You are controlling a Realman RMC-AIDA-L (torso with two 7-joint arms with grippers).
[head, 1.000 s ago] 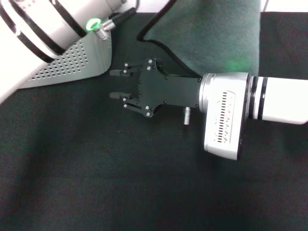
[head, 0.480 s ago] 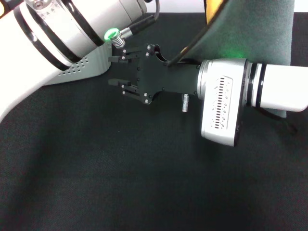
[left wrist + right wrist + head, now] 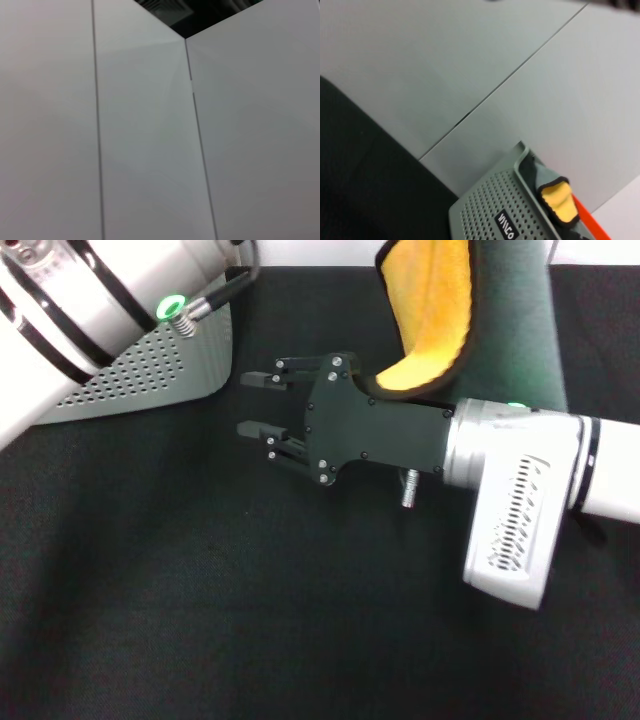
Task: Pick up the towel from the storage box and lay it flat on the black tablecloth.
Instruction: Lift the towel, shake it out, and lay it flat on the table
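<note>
The black tablecloth [image 3: 200,620] is lying spread beneath me. The storage box [image 3: 150,375] is sitting on it at my far left. The towel [image 3: 470,320] is hanging in the air, yellow face and grey reverse showing. My right gripper [image 3: 255,405] is hovering beside the box with released, empty fingers. I cannot see my left gripper.

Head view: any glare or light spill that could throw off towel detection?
Head view: the black tablecloth looks matte with no glare. The towel has its yellow face evenly lit. The green indicator lights on both arms are the only bright spots. Left wrist view: pale wall panels with a dark opening at the top.
</note>
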